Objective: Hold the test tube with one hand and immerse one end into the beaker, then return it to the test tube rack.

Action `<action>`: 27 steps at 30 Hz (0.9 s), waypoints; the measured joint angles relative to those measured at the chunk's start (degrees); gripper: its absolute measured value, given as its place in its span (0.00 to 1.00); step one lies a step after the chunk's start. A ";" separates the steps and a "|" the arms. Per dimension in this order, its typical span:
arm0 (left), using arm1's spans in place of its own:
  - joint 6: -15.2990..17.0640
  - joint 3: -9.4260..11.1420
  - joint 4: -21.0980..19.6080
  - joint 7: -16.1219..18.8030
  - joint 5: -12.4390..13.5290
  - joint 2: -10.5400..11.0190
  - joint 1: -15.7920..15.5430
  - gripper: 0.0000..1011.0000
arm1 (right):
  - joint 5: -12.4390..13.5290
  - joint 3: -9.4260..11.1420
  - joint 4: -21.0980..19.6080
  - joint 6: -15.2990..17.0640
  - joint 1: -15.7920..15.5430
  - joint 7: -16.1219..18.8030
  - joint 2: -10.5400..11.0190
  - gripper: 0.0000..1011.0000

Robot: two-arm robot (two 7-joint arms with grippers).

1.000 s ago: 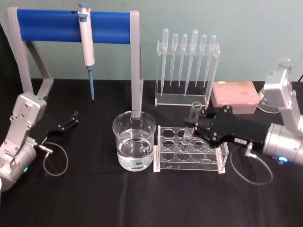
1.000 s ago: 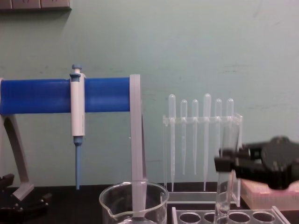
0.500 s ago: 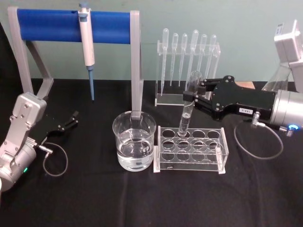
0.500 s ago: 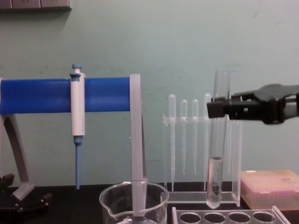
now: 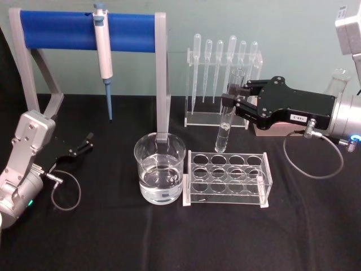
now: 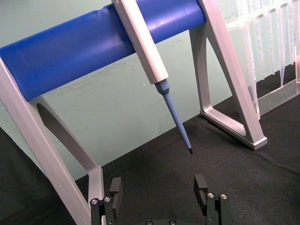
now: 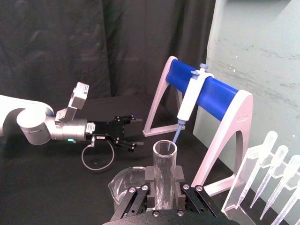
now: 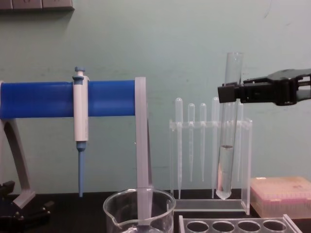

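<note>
The test tube (image 5: 227,116) is a long clear glass tube with a little liquid at its round bottom. It hangs nearly upright above the back of the clear rack (image 5: 227,179), its bottom clear of the holes. My right gripper (image 5: 230,104) is shut on its upper part, just below the rim. From the chest, the test tube (image 8: 226,145) hangs in front of the pipettes, held by the right gripper (image 8: 227,92). The beaker (image 5: 160,168), part full of water, stands left of the rack. My left gripper (image 5: 86,142) rests open on the cloth, far left.
A blue-barred stand (image 5: 84,29) holding a white-and-blue pipettor (image 5: 102,51) rises behind the beaker. A clear stand of plastic pipettes (image 5: 223,79) is behind the tube. A pink tip box (image 8: 282,194) and a glass flask (image 5: 338,84) sit at the back right.
My right gripper has lifted the test tube up out of the rack. The tube's bottom now hangs above the rack holes. The left arm has not moved.
</note>
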 joint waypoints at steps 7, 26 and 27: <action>0.00 0.00 0.00 0.00 0.00 0.00 0.00 0.99 | 0.56 -0.52 -0.20 0.03 0.47 -0.16 0.56 0.23; 0.00 0.00 0.00 0.00 0.00 0.00 0.00 0.99 | 0.47 -0.40 -0.16 -0.02 0.42 -0.17 0.42 0.23; 0.00 0.00 0.00 0.00 0.00 0.00 0.00 0.99 | 0.46 -0.40 -0.16 -0.02 0.42 -0.16 0.41 0.23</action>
